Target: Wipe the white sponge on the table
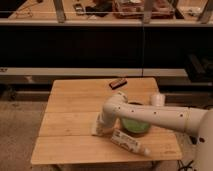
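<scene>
Light wooden table point(65, 145), long planks running left to right.

Gripper point(98, 129) down at the tabletop, left of centre, in the front half. At its tip, a small pale flat pad: the white sponge point(94, 132), lying on the wood, touching the gripper, just left of the green bowl point(136, 126). Cannot tell whether clamped on the sponge or only pressed against it.

White arm point(155, 114) reaching in from the right edge, crossing over the bowl and hiding part of it, then bent downward to the gripper.

White tube point(129, 143) on its side just in front of the bowl, slanted, narrow end toward the front right. Label with dark print along its body; no word legible.

White cup point(157, 99) upright behind the arm, toward the right side.

Small dark oblong thing point(117, 83) near the far edge, well apart from the sponge; markings unreadable.
</scene>
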`<action>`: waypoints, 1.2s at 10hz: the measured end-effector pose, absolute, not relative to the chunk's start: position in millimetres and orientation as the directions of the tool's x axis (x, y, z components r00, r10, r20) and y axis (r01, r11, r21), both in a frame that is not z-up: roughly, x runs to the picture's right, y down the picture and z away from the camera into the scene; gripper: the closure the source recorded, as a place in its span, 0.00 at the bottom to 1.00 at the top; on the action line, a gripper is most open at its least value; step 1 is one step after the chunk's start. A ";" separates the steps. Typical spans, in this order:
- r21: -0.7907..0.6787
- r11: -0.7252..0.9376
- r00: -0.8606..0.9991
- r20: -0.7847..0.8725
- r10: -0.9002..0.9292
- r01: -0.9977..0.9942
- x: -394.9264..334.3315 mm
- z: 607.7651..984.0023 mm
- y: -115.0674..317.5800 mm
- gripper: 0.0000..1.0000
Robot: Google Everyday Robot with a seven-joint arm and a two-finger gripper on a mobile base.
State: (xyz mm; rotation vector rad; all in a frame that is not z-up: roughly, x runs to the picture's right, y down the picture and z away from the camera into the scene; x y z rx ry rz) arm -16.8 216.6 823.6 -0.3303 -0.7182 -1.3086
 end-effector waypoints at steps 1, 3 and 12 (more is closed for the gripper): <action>0.139 0.275 0.127 0.638 -0.760 0.951 -5.7 837.7 203.7 1.00; 0.111 0.292 0.161 0.627 -0.762 0.950 -1.7 859.1 183.0 1.00; 0.335 0.133 -0.085 0.564 -0.821 0.933 -142.1 852.6 136.9 1.00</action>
